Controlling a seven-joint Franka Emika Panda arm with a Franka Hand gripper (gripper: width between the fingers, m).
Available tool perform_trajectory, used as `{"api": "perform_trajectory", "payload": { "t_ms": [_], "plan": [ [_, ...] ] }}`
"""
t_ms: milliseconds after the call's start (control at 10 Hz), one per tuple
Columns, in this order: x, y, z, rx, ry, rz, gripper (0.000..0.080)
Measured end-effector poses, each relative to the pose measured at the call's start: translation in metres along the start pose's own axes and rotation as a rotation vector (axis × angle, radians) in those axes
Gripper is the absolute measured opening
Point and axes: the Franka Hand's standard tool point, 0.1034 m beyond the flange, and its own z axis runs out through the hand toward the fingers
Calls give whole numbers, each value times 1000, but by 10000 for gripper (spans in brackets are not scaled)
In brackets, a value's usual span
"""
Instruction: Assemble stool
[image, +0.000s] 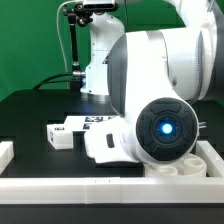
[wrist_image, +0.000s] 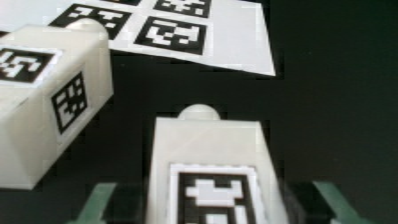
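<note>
Over the black table (wrist_image: 329, 110) the claw (wrist_image: 214, 206) straddles a white leg (wrist_image: 214, 150), jaws closing on it

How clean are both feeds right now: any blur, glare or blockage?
Exterior view: sharp, but the white robot arm blocks its right half, its round blue light glowing; wrist view: soft overall, blurriest on the near blocky white plastic leg, tags on the marker board legible, no glare.

Arm (image: 160, 70) bent low, jaws closing on a leg
</note>
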Motion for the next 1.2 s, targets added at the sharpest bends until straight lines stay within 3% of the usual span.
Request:
{"api": "perform_trajectory", "payload": {
  "t_ms": [1200],
  "plan": [
    [-2,-2,-3,0,-2,-5,340]
  ]
}}
